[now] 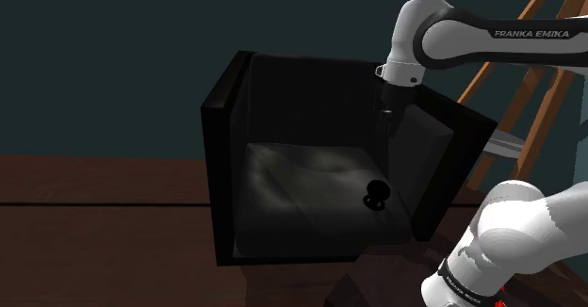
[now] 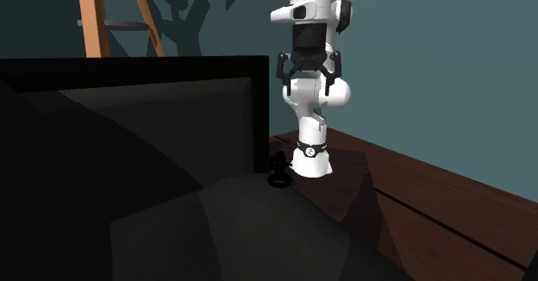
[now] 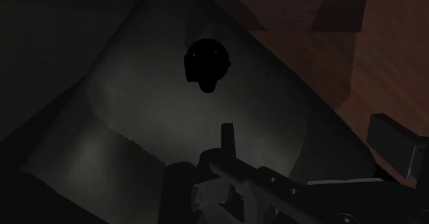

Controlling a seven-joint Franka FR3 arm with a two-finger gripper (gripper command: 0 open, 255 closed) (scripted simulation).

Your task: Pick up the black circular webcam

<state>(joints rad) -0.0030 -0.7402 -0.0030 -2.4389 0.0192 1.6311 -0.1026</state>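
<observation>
Nothing is picked up yet. Shoulder view: my gripper (image 1: 386,124) hangs at upper right, well above the black webcam (image 1: 376,194) on the dark seat (image 1: 283,178). Second exterior view: at top middle the fingers (image 2: 282,69) stand spread and empty, the webcam (image 2: 278,172) below. Wrist view: the webcam (image 3: 206,63) lies ahead of the gripper, a black blob, its shape hard to see. I have yet to go down, pinch and lift.

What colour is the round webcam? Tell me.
The webcam is plain black, clearest in the wrist view.
</observation>
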